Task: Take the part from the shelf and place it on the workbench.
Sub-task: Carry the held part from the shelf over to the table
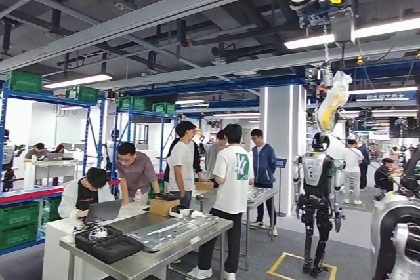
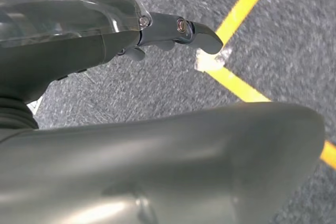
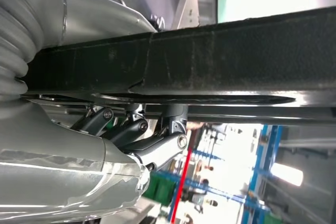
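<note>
In the right wrist view my right hand (image 3: 138,135) grips a long dark bar-shaped part (image 3: 222,51), its dark fingers (image 3: 158,148) curled under the part's shiny lower edge. The part runs out past the picture's edge. In the head view a silver robot stands at the lower right. My left hand (image 2: 174,30) hangs over grey floor with a finger stretched out and nothing in it. The steel workbench (image 1: 148,257) stands ahead on the left. Blue shelves (image 1: 102,119) with green crates stand behind it.
Several people stand and sit around the workbench, which carries long metal plates (image 1: 173,231) and black cases (image 1: 106,244). Another humanoid robot (image 1: 317,204) stands on a yellow-marked floor square to the right. A yellow floor line (image 2: 238,85) lies under my left hand.
</note>
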You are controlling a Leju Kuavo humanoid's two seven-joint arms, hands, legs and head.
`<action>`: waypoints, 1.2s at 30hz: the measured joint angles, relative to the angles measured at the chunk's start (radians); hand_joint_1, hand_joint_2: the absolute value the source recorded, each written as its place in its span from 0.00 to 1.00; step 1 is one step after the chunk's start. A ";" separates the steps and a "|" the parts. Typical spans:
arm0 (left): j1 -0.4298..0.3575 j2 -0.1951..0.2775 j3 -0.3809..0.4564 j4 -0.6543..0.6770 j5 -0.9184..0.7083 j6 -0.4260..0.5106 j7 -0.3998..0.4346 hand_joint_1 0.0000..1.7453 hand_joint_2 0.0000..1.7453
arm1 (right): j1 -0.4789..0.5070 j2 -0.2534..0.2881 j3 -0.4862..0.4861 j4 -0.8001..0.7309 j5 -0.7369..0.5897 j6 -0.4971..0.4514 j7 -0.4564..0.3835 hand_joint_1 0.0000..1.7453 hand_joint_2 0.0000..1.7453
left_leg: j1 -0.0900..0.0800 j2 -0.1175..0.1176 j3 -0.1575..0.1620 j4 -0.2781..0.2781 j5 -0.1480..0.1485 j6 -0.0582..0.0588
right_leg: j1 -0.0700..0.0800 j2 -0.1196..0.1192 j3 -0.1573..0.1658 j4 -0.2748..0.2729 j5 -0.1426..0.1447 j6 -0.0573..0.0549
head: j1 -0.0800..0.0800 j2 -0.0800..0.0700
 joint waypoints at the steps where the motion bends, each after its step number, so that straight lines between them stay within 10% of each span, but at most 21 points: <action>1: -0.001 0.000 0.002 0.000 0.000 0.000 0.004 0.00 1.00 | 0.001 0.000 0.002 -0.001 -0.002 0.000 0.002 1.00 1.00 | -0.002 -0.010 -0.001 0.000 0.001 0.004 | 0.001 0.019 -0.031 0.066 -0.033 -0.001 | 0.000 0.000; 4: -0.001 0.000 0.005 0.000 0.000 0.000 0.013 0.00 1.00 | 0.003 0.001 0.009 -0.002 -0.006 0.000 0.008 1.00 1.00 | -0.009 -0.045 0.000 0.001 0.001 0.010 | 0.005 0.034 -0.094 0.191 -0.059 -0.009 | 0.000 0.000; 8: -0.001 -0.001 0.009 0.000 0.001 0.002 0.017 0.00 1.00 | 0.002 0.006 0.013 -0.004 -0.011 0.000 0.013 1.00 1.00 | -0.016 -0.094 0.004 0.002 0.002 0.009 | 0.015 0.094 -0.008 -0.020 0.069 -0.040 | 0.000 0.000; 12: 0.003 0.000 0.015 0.000 0.005 0.002 0.023 0.00 1.00 | 0.001 0.017 0.020 -0.006 -0.014 -0.002 0.014 1.00 1.00 | -0.008 -0.127 -0.007 0.001 0.008 -0.006 | 0.017 0.095 0.020 -0.086 0.082 -0.047 | 0.000 0.000; 18: 0.000 0.005 0.018 -0.001 0.008 0.003 0.023 0.00 1.00 | 0.005 0.029 0.026 -0.009 -0.017 -0.003 0.014 1.00 1.00 | -0.001 -0.026 -0.122 0.243 -0.115 -0.035 | 0.011 0.019 0.030 -0.106 0.089 -0.054 | 0.000 0.000; 20: 0.002 0.005 0.018 -0.001 0.008 0.003 0.023 0.00 1.00 | 0.007 0.029 0.029 -0.009 -0.017 -0.003 0.014 1.00 1.00 | 0.010 -0.014 -0.118 0.242 -0.094 -0.045 | 0.009 -0.005 0.031 -0.105 0.085 -0.049 | 0.000 0.000; 22: 0.003 0.006 0.018 -0.001 0.008 0.003 0.023 0.00 1.00 | 0.007 0.029 0.030 -0.009 -0.017 -0.003 0.014 1.00 1.00 | 0.017 0.018 -0.055 0.124 -0.036 -0.056 | 0.007 -0.026 0.034 -0.099 0.077 -0.038 | 0.000 0.000; 25: -0.003 0.004 0.018 -0.001 0.008 0.003 0.021 0.00 1.00 | 0.005 0.030 0.031 -0.011 -0.018 -0.003 0.014 1.00 1.00 | 0.010 0.055 -0.004 0.017 -0.008 -0.042 | 0.013 -0.052 0.036 -0.087 0.063 -0.017 | 0.000 0.000; 27: -0.001 0.004 0.019 -0.001 0.008 0.003 0.019 0.00 1.00 | 0.005 0.030 0.033 -0.013 -0.019 -0.003 0.015 1.00 1.00 | 0.004 0.037 -0.007 0.015 -0.009 -0.023 | 0.012 -0.068 0.041 -0.090 0.059 -0.009 | 0.000 0.000; 30: 0.001 0.005 0.021 -0.001 0.008 0.003 0.016 0.00 1.00 | 0.004 0.029 0.035 -0.017 -0.019 -0.002 0.015 1.00 1.00 | 0.003 0.009 -0.005 0.013 -0.006 -0.004 | 0.004 -0.021 0.020 -0.027 0.009 -0.002 | 0.000 0.000; 33: -0.004 0.005 0.024 -0.001 0.008 0.002 0.014 0.00 1.00 | 0.006 0.026 0.035 -0.019 -0.020 -0.002 0.015 1.00 1.00 | -0.004 -0.024 -0.005 0.013 -0.006 0.008 | 0.006 0.030 -0.072 0.167 -0.072 -0.008 | 0.000 0.000; 36: -0.002 0.004 0.025 -0.001 0.007 0.002 0.010 0.00 1.00 | 0.008 0.025 0.036 -0.020 -0.023 -0.002 0.017 1.00 1.00 | -0.012 -0.063 -0.001 0.013 -0.006 0.010 | 0.015 0.044 -0.080 0.149 -0.019 -0.025 | 0.000 0.000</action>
